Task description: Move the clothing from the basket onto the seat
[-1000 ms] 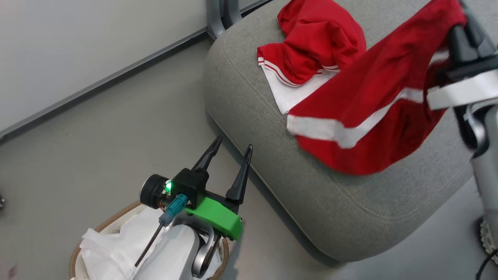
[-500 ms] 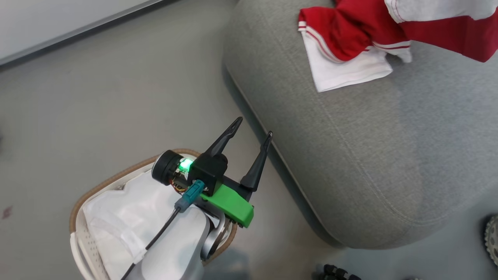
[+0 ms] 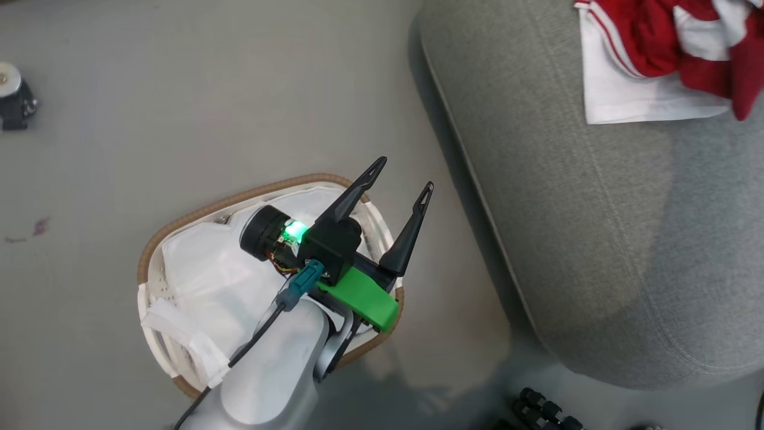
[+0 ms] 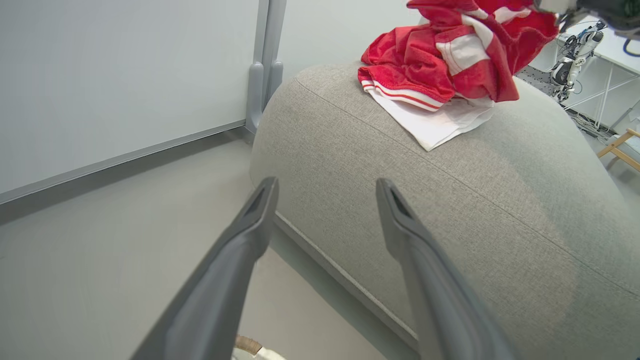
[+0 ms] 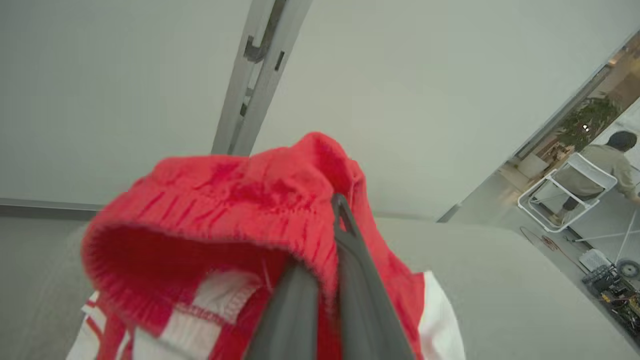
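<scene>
Two jobs: lower right end effector (image 5: 336,215), pinched shut on red shorts (image 5: 210,200), onto grey seat (image 3: 597,239), then let go. Leave left end effector (image 3: 405,173), spread wide, above basket (image 3: 239,194).

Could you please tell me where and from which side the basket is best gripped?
Grip the basket by its brown rim, on its uncovered arc, coming straight down. The rim stands up as a thin edge, so the open left end effector hovering over the basket could likely straddle it, one finger inside, one outside.
</scene>
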